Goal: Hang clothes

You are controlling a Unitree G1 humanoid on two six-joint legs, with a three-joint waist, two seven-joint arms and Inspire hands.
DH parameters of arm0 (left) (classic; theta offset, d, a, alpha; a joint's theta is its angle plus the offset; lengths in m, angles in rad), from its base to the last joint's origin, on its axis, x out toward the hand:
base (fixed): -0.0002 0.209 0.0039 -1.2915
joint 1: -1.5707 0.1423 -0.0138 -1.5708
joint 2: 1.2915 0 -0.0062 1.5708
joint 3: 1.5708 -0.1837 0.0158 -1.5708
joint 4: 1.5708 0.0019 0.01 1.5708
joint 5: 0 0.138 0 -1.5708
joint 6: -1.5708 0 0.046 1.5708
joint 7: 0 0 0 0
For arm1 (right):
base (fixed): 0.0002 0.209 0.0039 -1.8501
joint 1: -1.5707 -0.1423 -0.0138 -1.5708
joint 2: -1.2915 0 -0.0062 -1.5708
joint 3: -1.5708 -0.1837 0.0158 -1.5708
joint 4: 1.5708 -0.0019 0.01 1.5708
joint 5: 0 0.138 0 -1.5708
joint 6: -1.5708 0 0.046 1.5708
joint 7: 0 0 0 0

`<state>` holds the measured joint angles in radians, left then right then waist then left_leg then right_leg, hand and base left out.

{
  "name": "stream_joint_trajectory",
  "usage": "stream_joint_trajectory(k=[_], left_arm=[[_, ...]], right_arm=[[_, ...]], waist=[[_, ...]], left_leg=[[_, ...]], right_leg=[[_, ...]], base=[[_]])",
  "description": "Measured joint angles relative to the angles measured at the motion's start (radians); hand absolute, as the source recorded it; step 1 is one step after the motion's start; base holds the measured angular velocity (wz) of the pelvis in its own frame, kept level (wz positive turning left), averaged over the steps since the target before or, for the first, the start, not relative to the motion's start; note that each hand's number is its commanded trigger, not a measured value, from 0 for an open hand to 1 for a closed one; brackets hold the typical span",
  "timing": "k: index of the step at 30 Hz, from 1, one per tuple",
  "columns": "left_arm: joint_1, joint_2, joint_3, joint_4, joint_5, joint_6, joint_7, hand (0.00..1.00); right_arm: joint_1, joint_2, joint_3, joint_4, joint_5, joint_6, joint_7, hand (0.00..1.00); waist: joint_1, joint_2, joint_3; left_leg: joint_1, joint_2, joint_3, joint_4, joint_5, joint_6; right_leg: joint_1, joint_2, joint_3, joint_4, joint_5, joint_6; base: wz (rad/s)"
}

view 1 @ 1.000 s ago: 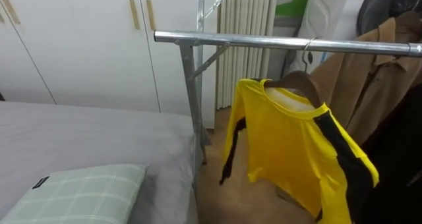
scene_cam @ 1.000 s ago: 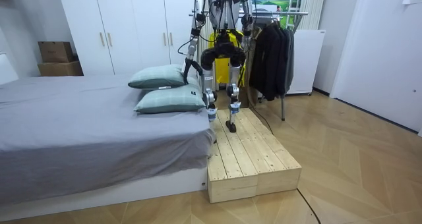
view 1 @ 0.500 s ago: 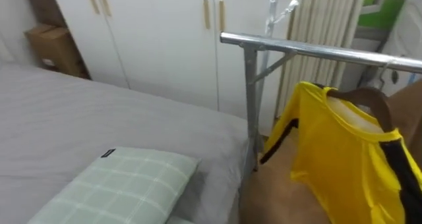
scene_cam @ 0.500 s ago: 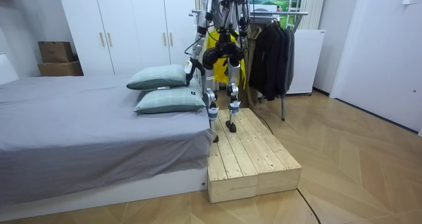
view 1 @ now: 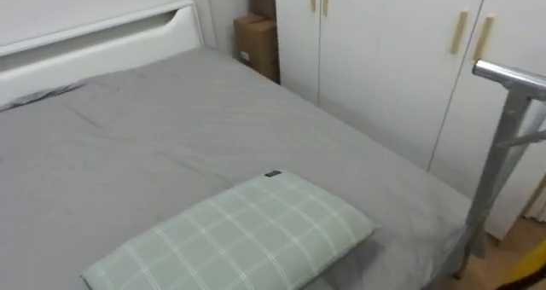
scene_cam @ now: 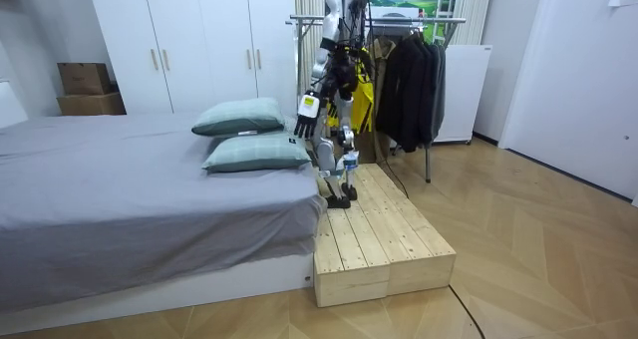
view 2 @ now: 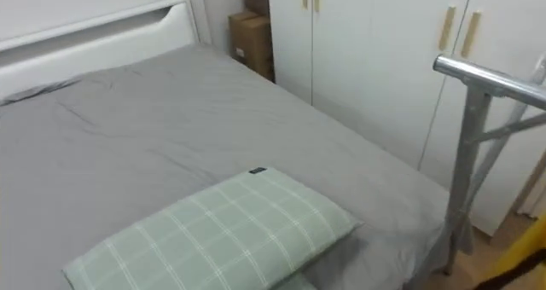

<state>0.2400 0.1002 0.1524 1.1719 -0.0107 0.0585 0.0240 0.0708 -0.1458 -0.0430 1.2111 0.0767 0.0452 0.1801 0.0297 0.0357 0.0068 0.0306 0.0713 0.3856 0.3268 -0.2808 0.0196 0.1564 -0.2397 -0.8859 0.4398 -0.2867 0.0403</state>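
Observation:
The yellow shirt [scene_cam: 362,98] hangs on the metal clothes rack [scene_cam: 399,21] behind me; a yellow sliver of the shirt [view 1: 537,271] shows at the lower right edge of the left eye view. The rack's bar end and post [view 1: 505,102] stand at the right. In the room view I stand on the wooden platform [scene_cam: 374,234], turned toward the bed. My left hand [scene_cam: 306,120] hangs open in front of me above the bed's corner, holding nothing.
The grey bed [view 1: 128,128] lies ahead with a green checked pillow [view 1: 239,234] near me and a white headboard [view 1: 94,43] at the far end. White wardrobe doors [view 1: 384,51] and a cardboard box [view 1: 256,38] stand behind. Dark coats [scene_cam: 409,80] hang on the rack.
The eye view has swung left from the rack and yellow shirt to the bed. In the room view I have turned from the rack toward the bed, left hand still open.

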Motion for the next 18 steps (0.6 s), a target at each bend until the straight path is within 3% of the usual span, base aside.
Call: stream_joint_trajectory(k=[1, 2, 3, 4, 5, 6, 7, 8, 9, 10, 11, 12, 14, 15, 18], left_arm=[[-0.007, 0.001, 0.008, 0.019, 0.0, -0.004, 0.0, 0.0], [-0.007, 0.001, 0.013, 0.028, 0.0, -0.009, 0.0, 0.0], [-0.005, 0.002, 0.023, 0.044, 0.001, -0.014, 0.0, 0.0], [-0.002, 0.009, 0.022, 0.054, 0.0, -0.012, 0.001, 0.0], [0.001, 0.014, 0.022, 0.058, -0.002, -0.012, 0.004, 0.0], [0.001, 0.021, 0.022, 0.066, -0.018, -0.01, 0.007, 0.0], [0.002, 0.03, 0.031, 0.067, -0.018, 0.001, 0.007, 0.0], [0.001, 0.035, 0.038, 0.067, -0.02, 0.007, 0.008, 0.0], [-0.003, 0.044, 0.039, 0.066, -0.027, 0.012, 0.009, 0.0], [-0.001, 0.055, 0.039, 0.066, -0.029, 0.024, 0.009, 0.0], [-0.002, 0.059, 0.039, 0.066, -0.029, 0.028, 0.01, 0.0], [0.002, 0.056, 0.039, 0.065, -0.029, 0.032, 0.012, 0.0], [0.005, 0.046, 0.043, 0.065, -0.02, 0.04, 0.012, 0.0], [0.004, 0.043, 0.058, 0.065, -0.016, 0.046, 0.012, 0.0], [-0.002, 0.039, 0.076, 0.064, 0.019, 0.045, 0.014, 0.0]], right_arm=[[0.005, 0.002, -0.027, 0.0, -0.003, 0.002, -0.009, 0.0], [0.008, 0.003, -0.041, 0.0, -0.004, 0.001, -0.014, 0.0], [0.01, 0.004, -0.06, 0.0, -0.005, 0.002, -0.021, 0.0], [0.012, 0.007, -0.063, 0.0, -0.003, 0.0, -0.027, 0.0], [0.011, 0.008, -0.064, 0.0, -0.002, 0.0, -0.027, 0.0], [0.003, 0.008, -0.065, -0.001, -0.006, 0.0, -0.027, 0.0], [0.0, 0.011, -0.066, -0.001, -0.011, 0.0, -0.029, 0.0], [0.002, 0.014, -0.068, -0.002, -0.013, 0.001, -0.031, 0.0], [0.0, 0.02, -0.074, -0.002, -0.016, 0.001, -0.035, 0.0], [-0.003, 0.027, -0.075, -0.002, -0.019, 0.0, -0.037, 0.0], [-0.003, 0.029, -0.075, -0.002, -0.021, 0.0, -0.037, 0.0], [0.003, 0.028, -0.076, -0.001, -0.021, 0.0, -0.041, 0.0], [-0.008, 0.023, -0.064, -0.001, -0.022, 0.0, -0.048, 0.0], [-0.018, 0.023, -0.054, -0.001, -0.03, -0.001, -0.046, 0.0], [-0.017, 0.023, -0.033, -0.001, -0.047, 0.0, -0.041, 0.0]], waist=[[-0.008, -0.004, 0.0008], [-0.007, -0.008, 0.0008], [-0.003, -0.014, 0.0007], [-0.004, -0.011, 0.0016], [-0.002, -0.013, -0.0011], [0.002, -0.008, -0.0047], [0.002, -0.01, -0.0038], [-0.001, -0.013, -0.0031], [-0.002, -0.021, -0.0027], [-0.002, -0.038, -0.0019], [-0.003, -0.047, 0.0015], [0.0, -0.049, -0.0002], [0.013, -0.041, 0.0039], [0.028, -0.044, 0.002], [0.029, -0.046, 0.0027]], left_leg=[[0.002, -0.017, -0.041, 0.0, -0.003, 0.01], [0.008, -0.028, -0.06, -0.002, -0.005, 0.016], [0.019, -0.046, -0.105, -0.002, -0.008, 0.028], [0.034, -0.054, -0.155, 0.001, -0.014, 0.038], [0.035, -0.056, -0.181, 0.001, -0.015, 0.04], [0.033, -0.056, -0.224, -0.001, -0.015, 0.043], [0.03, -0.055, -0.275, -0.001, -0.013, 0.045], [0.03, -0.055, -0.307, -0.001, -0.013, 0.044], [0.035, -0.056, -0.353, -0.001, -0.012, 0.042], [0.038, -0.069, -0.398, 0.0, -0.013, 0.037], [0.04, -0.078, -0.417, 0.001, -0.016, 0.033], [0.049, -0.079, -0.441, -0.002, -0.018, 0.024], [0.05, -0.068, -0.452, -0.01, -0.023, 0.013], [0.047, -0.065, -0.457, -0.017, -0.016, 0.002], [0.041, -0.059, -0.477, -0.019, -0.011, -0.006]], right_leg=[[-0.006, -0.037, 0.023, 0.078, 0.002, -0.003], [-0.013, -0.05, 0.055, 0.116, 0.004, -0.007], [-0.032, -0.07, 0.146, 0.189, 0.017, -0.017], [-0.061, -0.062, 0.257, 0.226, 0.029, -0.023], [-0.073, -0.045, 0.317, 0.218, 0.024, -0.018], [-0.104, -0.005, 0.412, 0.187, 0.008, -0.006], [-0.124, 0.045, 0.497, 0.132, 0.001, -0.005], [-0.128, 0.071, 0.535, 0.091, 0.001, -0.005], [-0.139, 0.108, 0.605, -0.002, 0.007, -0.003], [-0.137, 0.138, 0.679, -0.108, 0.056, 0.001], [-0.138, 0.145, 0.714, -0.132, 0.103, 0.02], [-0.104, 0.156, 0.715, -0.152, 0.096, 0.017], [-0.069, 0.171, 0.69, -0.193, 0.098, 0.013], [-0.066, 0.175, 0.683, -0.206, 0.1, 0.01], [-0.046, 0.18, 0.657, -0.22, 0.091, -0.001]], base=[[0.9], [0.99], [1.05], [1.07], [1.14], [1.2], [1.33], [1.4], [1.33], [1.23], [1.19], [0.93], [0.52], [0.24], [0.35]])
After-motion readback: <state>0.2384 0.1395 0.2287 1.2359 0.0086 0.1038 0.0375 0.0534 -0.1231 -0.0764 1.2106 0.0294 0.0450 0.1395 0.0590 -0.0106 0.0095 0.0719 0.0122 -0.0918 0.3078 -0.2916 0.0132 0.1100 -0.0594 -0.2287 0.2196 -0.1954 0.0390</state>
